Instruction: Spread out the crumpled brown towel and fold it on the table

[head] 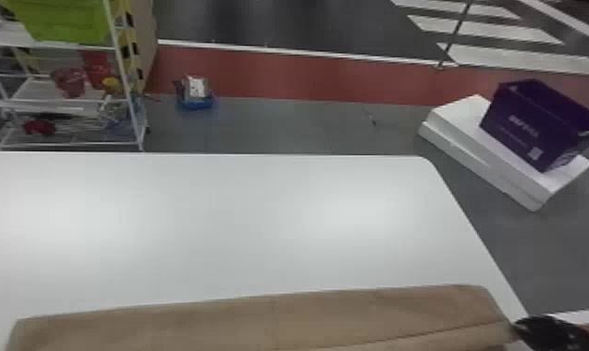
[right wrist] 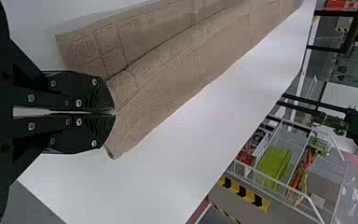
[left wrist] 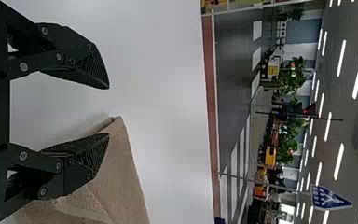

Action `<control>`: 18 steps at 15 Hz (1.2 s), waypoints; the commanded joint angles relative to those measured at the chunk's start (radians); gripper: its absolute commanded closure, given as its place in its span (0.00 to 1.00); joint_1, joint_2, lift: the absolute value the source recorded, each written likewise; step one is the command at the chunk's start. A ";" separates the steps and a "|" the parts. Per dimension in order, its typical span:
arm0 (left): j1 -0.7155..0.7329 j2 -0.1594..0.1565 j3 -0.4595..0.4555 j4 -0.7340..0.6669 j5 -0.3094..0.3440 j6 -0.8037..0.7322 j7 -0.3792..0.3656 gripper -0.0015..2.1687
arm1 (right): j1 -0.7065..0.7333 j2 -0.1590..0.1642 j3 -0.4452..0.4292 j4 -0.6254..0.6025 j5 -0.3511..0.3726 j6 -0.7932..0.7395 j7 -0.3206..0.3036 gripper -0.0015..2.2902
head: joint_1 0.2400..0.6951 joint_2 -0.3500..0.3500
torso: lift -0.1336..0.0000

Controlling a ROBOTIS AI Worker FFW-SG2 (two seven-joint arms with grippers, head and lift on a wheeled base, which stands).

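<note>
Currently, towel (head: pixel 260 322) lies as a long, layered strip on table (head: pixel 213 224), along the head view's bottom edge. Right gripper (head: pixel 524 326): clenched on towel's right end. Left gripper (left wrist: pixel 108 111): released, fingers apart, one overlapping the cloth in its wrist view.

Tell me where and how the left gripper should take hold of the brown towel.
Grip the brown towel at its left end, by the far corner, probably bringing the left gripper in low from the robot's left. The towel lies as a long band with that end pointing left, and the right gripper pinches the other end.
</note>
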 commanded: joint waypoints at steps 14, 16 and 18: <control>-0.050 -0.003 -0.118 -0.075 0.033 0.096 0.046 0.09 | -0.017 0.175 -0.126 -0.399 -0.200 0.669 0.003 0.05 | 1.00 0.08 | 0.07; -0.092 -0.003 -0.116 -0.041 0.007 0.151 0.046 0.09 | -0.039 0.193 -0.101 -0.400 -0.165 0.731 0.003 0.05 | 1.00 0.19 | 0.07; -0.101 0.003 -0.109 -0.037 0.000 0.200 0.070 0.09 | -0.036 0.205 -0.106 -0.399 -0.153 0.728 0.003 0.05 | 1.00 0.24 | 0.07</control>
